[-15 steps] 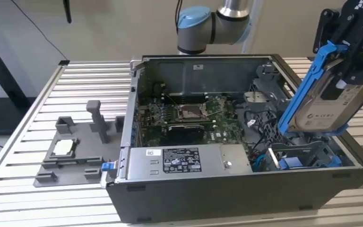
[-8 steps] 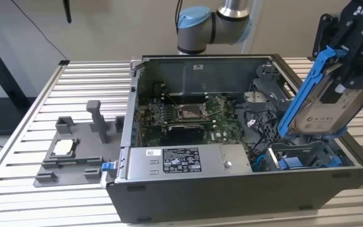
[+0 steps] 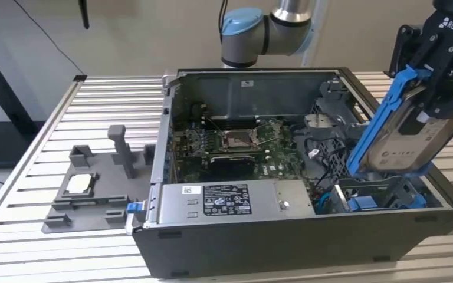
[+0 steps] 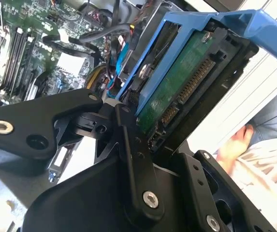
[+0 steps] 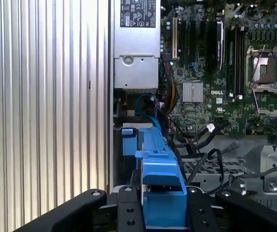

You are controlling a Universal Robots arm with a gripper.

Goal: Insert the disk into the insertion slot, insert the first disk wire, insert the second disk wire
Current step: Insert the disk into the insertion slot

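The gripper [image 3: 431,109] was clamped on the disk [image 3: 400,144], holding it tilted with its lower end over the insertion slot [image 3: 380,199] - not seated - in the corner of the open computer case [image 3: 289,247] at the exterior view's right. Black and blue cables [image 5: 196,140] crowded the space just beside the bay, between it and the motherboard [image 3: 235,144]. The power supply [image 3: 226,200] lay along the front wall beside the slot. A grey stand [image 3: 85,197] with upright posts sat on the slatted table [image 3: 38,259], apart from the case at the exterior view's left. A person's hand [image 4: 237,145] showed beyond the disk in the second wrist view.
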